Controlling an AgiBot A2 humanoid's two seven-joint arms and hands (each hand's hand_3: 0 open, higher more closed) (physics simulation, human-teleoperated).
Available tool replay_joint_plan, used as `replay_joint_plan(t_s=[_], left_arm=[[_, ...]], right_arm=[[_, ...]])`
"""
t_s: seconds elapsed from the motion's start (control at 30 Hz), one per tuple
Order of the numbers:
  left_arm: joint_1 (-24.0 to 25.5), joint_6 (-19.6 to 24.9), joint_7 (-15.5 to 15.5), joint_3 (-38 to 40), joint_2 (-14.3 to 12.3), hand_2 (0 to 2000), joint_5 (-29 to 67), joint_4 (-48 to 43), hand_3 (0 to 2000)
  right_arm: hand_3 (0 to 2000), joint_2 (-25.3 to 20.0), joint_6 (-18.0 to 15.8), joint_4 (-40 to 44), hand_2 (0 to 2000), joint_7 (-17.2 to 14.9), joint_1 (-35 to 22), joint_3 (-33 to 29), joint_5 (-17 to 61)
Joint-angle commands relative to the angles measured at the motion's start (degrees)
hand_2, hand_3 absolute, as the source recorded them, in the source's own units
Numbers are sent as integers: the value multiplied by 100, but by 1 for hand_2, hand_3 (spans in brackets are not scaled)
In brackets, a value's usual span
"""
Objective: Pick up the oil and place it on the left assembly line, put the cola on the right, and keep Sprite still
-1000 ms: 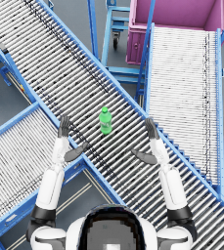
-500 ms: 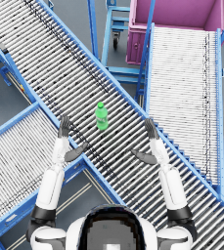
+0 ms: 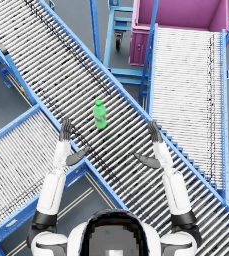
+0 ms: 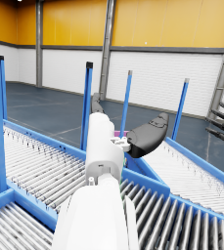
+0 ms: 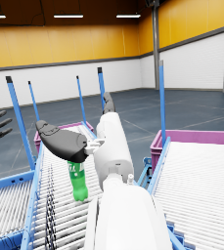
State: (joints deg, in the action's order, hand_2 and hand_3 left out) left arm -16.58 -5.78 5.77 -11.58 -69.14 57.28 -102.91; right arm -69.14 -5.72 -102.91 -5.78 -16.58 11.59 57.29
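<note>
Since the green bottle ahead looks like the Sprite (image 3: 100, 114), I judge that the right step is to leave it alone. It stands upright on the rollers of the middle conveyor (image 3: 61, 65), beyond and between my two hands, a little nearer the left one and touching neither. I would hold both arms back from it and off the rollers, so nothing nudges or tips it. My left hand (image 3: 68, 145) is open, fingers straight and thumb apart, holding nothing. My right hand (image 3: 155, 149) is likewise spread and empty above the rollers.
</note>
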Motion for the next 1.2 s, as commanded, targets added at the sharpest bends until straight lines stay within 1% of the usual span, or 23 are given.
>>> replay_joint_plan(t_s=[0.03,1.2], left_arm=[[0,0,0,0,0,0,0,0,0],[0,0,0,0,0,0,0,0,0]], right_arm=[[0,0,0,0,0,0,0,0,0],[0,0,0,0,0,0,0,0,0]])
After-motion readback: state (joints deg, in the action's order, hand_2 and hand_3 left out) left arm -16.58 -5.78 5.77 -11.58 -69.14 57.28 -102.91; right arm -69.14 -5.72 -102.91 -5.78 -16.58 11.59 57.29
